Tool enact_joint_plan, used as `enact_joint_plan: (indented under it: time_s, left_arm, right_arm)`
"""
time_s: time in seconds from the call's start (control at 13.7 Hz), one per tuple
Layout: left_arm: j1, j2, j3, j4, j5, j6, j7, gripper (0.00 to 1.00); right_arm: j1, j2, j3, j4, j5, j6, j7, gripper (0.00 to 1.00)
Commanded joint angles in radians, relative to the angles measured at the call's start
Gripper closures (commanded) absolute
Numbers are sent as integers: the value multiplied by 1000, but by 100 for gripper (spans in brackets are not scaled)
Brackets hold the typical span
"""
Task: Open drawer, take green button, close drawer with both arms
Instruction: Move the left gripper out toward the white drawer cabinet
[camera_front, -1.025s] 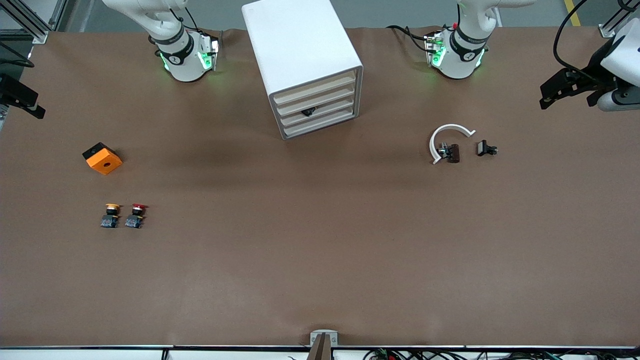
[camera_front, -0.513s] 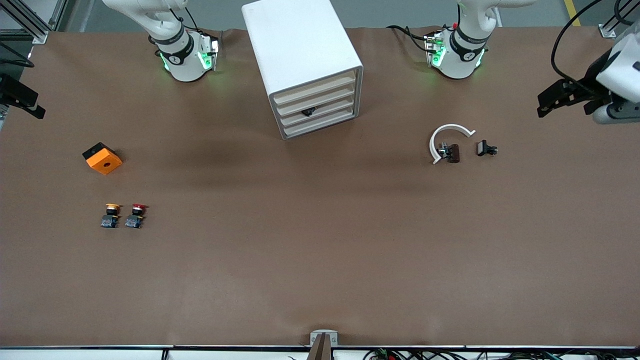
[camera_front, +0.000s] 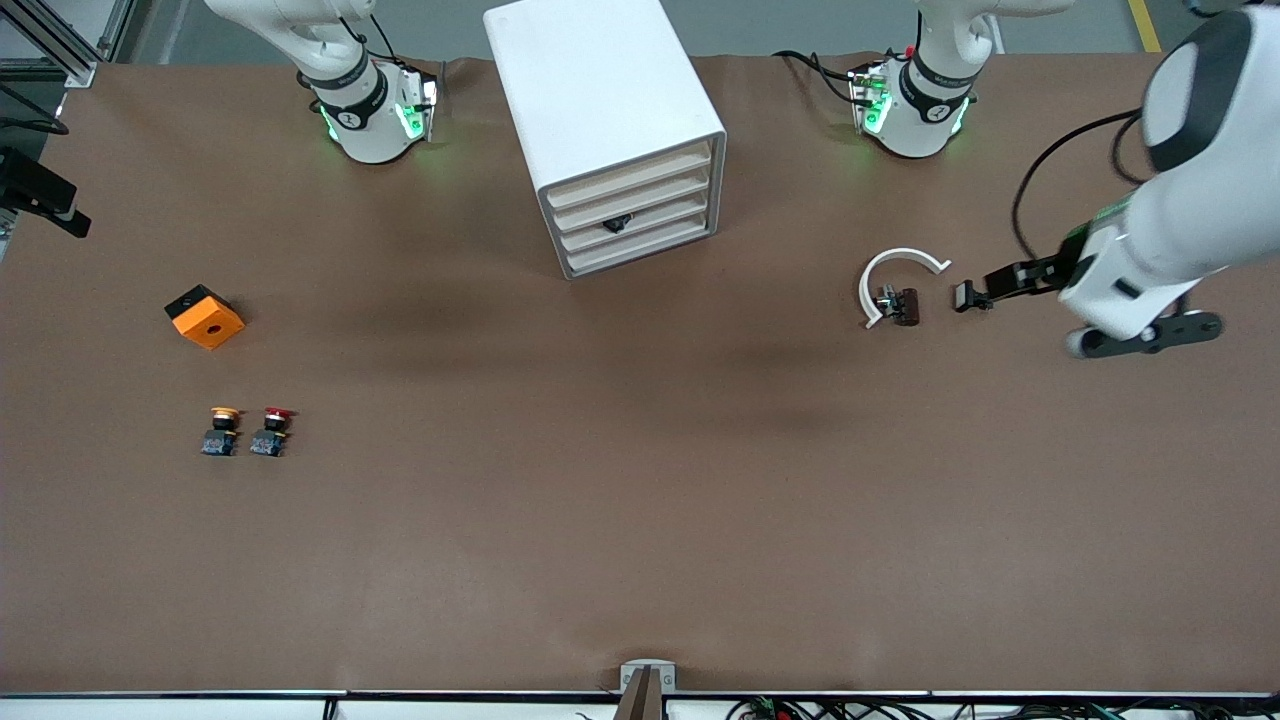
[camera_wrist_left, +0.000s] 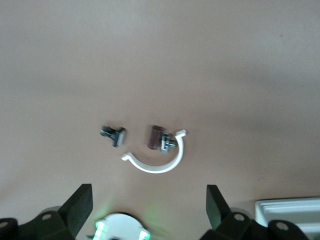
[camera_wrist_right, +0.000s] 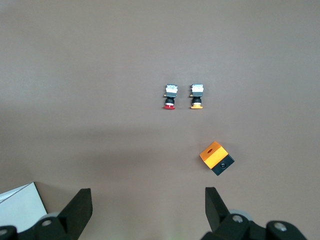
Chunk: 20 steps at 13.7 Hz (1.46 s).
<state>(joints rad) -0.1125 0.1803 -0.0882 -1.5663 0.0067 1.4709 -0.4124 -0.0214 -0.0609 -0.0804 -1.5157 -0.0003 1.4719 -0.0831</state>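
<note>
The right gripper hangs over the right arm's end of the table, fingers spread wide. Near it sits an orange box. Nearer the camera stand a yellow button and a red button, side by side. The cabinet stands mid-table. Each drawer is pushed in. I cannot tell where the green button is. The left gripper, fingers spread, hangs by a white ring.

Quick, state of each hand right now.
Left hand: open, holding nothing, over the table.
Right hand: open, holding nothing, over the table.
</note>
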Motion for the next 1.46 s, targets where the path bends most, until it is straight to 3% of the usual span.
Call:
enact_joint_plan:
  time_s: [0.0, 0.29, 0.73, 1.1, 1.39]
  left_arm:
    - [-29, 97, -4, 45, -45, -26, -173, 0]
    - [-61, 258, -5, 87, -141, -24, -385, 0]
    - [-98, 415, -5, 92, -341, -3, -762, 0]
    - [-111, 513, -5, 78, -578, 39, -994, 0]
    - [-223, 565, -5, 58, -691, 39, -1181, 0]
  right_arm:
    - [6, -30, -2, -27, -6, 4, 8, 0]
    - [5, -28, -4, -27, -6, 5, 8, 0]
    - [5, -28, -4, -27, -6, 7, 8, 0]
    - [5, -28, -4, -27, -6, 5, 8, 0]
    - [5, -28, -4, -27, -6, 7, 8, 0]
